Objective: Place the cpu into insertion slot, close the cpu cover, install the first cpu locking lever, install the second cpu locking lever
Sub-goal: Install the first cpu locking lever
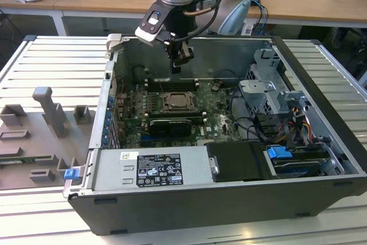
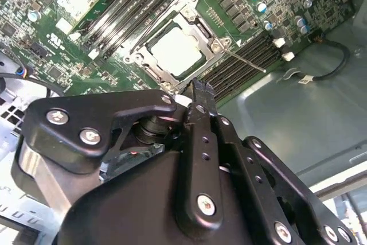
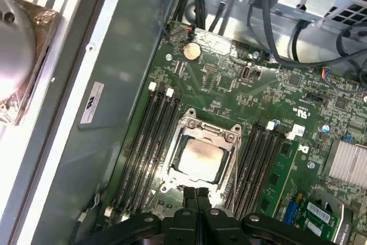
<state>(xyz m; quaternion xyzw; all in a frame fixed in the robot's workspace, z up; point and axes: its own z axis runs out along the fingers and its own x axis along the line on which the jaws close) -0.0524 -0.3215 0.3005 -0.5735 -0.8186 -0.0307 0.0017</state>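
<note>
Slatted table [image 1: 57, 61] carries the open computer case [image 1: 229, 205]. You will find the cpu [image 3: 198, 158] seated in the insertion slot [image 3: 170, 182], the cpu cover [image 3: 207, 131] lying flat over its edges. In the exterior view it lies at 6 o'clock from the gripper [image 1: 176, 67], well apart; jaws closed together, holding nothing.

Exterior view was evenly lit from overhead. Inside of the case [image 1: 143, 205] sat in soft shade, no hard shadows. In both wrist views glare washed the cpu [image 3: 198, 158] [image 2: 176, 51] top pale and edge areas clipped white. The tool [image 2: 198, 89] was near the lens, dark and soft.
</note>
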